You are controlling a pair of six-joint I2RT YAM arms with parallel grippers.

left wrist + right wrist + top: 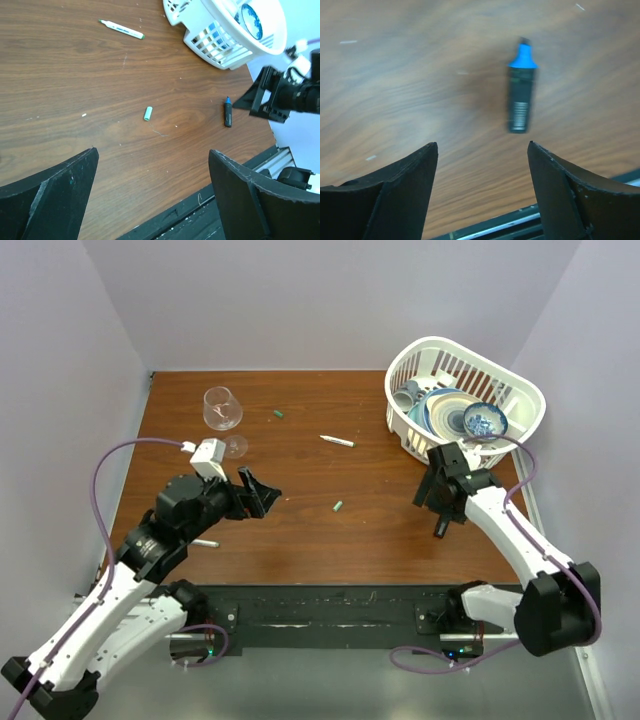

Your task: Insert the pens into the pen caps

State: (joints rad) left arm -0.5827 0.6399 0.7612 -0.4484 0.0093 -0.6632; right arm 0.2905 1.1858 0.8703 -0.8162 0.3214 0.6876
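A black marker (pixel 521 100) with a blue end lies on the wood table just ahead of my right gripper (pixel 482 143), which is open and empty above it. The marker also shows in the top view (pixel 441 528) and in the left wrist view (pixel 228 114). One white pen (pixel 337 441) lies mid-table, and another (pixel 205 542) lies beside my left arm. One green cap (pixel 338 506) lies at the centre and another (pixel 279 414) farther back. My left gripper (pixel 264 490) is open and empty. No separate blue cap shows.
A white basket (pixel 525 390) holding dishes stands at the back right, close behind my right arm. A wine glass (pixel 222 410) stands at the back left. The black base rail (pixel 330 610) runs along the near edge.
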